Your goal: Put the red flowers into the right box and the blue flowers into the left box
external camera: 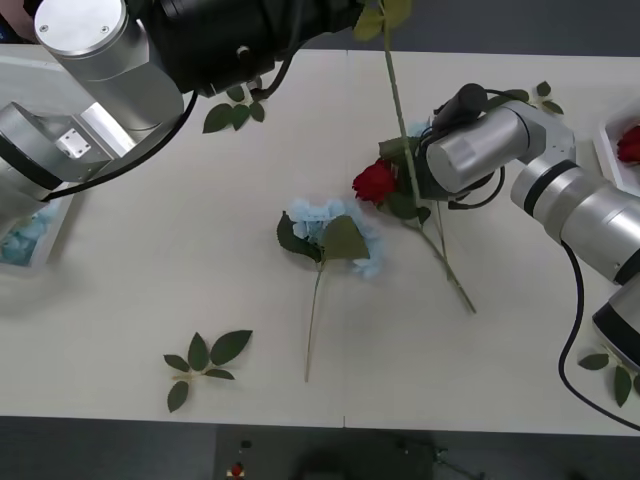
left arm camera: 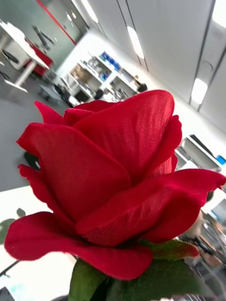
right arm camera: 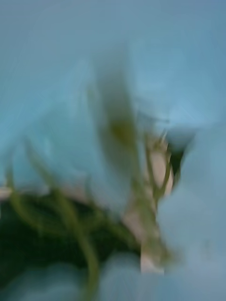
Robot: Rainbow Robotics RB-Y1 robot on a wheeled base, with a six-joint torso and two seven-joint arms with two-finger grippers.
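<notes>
Near the table's centre, our right pincer [external camera: 415, 165] crowds a blue flower [right arm camera: 56, 117]; grip state unreadable. Left pincer's rose [left arm camera: 108, 183] stands upright; its stem is gripped.

red flowers [external camera: 375, 183] mid-table, blue flowers [external camera: 330, 235] beside

A red rose bloom [left arm camera: 108, 188] stands upright just above the left gripper's jaws, green leaves beneath it

Three red flowers show: one [external camera: 375, 182] lying on the worktop [external camera: 150, 270] just beside the right pincer, one [external camera: 629, 144] in the right box [external camera: 604, 150], and one [left arm camera: 108, 188] close before the left pincer. Three blue flowers show, one [external camera: 335, 238] under the right pincer, one mid-table just left of it and one [external camera: 20, 240] in the left box [external camera: 55, 240]. Loose leaf sprigs number four: [external camera: 205, 365], [external camera: 235, 112], [external camera: 612, 372] and [external camera: 545, 97].
</notes>
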